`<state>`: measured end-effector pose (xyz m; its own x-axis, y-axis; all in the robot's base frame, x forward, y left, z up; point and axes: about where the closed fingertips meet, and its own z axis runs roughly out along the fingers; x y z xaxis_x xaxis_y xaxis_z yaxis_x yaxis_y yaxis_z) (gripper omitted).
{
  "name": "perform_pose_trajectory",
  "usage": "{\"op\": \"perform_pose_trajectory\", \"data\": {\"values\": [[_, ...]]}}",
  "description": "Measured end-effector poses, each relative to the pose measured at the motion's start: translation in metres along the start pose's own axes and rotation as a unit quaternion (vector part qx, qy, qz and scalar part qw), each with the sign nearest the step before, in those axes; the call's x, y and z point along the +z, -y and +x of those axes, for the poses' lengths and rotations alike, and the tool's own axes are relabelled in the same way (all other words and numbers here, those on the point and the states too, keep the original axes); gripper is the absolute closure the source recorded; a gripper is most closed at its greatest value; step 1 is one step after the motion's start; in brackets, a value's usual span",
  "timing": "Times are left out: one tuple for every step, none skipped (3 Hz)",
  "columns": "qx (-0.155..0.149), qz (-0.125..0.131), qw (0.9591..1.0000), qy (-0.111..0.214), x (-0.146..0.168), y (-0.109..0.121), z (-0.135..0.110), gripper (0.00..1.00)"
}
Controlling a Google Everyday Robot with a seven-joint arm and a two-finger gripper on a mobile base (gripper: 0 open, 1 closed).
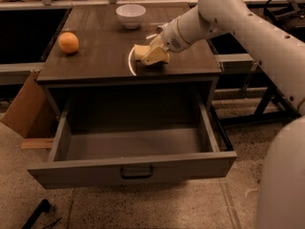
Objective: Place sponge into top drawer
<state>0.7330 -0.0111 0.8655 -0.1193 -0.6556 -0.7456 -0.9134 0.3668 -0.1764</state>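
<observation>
The gripper [151, 55] sat low over the right-front part of the cabinet top [95, 61], reached in from the right on the white arm [228, 13]. Its jaws appeared closed on the sponge [139, 51], one cream finger lying across the front of the block while the sponge's left end stuck out beyond it. The sponge was tilted and looked to be at, or just off, the wood, beside a pale curved mark [129, 63].

Directly below and in front, the top drawer [133, 163] stood pulled fully out with its floor bare, evidently left open to receive the sponge. Its dark bar handle [137, 172] faced the camera.

The orange [68, 42] lay well apart at the left and the white bowl [130, 15] at the back, both out of the arm's path. By that layout, the grasp seemed made, and lifting and carrying forward over the drawer remained.
</observation>
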Motion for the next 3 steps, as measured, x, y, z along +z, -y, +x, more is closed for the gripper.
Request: {"op": "perform_pose_trajectory", "data": {"values": [[0.000, 0.008, 0.9994, 0.034, -0.047, -0.036, -0.016, 1.00], [0.021, -0.018, 0.9986, 0.045, -0.056, -0.073, -0.011, 1.00], [0.021, -0.018, 0.9986, 0.045, -0.056, -0.073, -0.011, 1.00]]}}
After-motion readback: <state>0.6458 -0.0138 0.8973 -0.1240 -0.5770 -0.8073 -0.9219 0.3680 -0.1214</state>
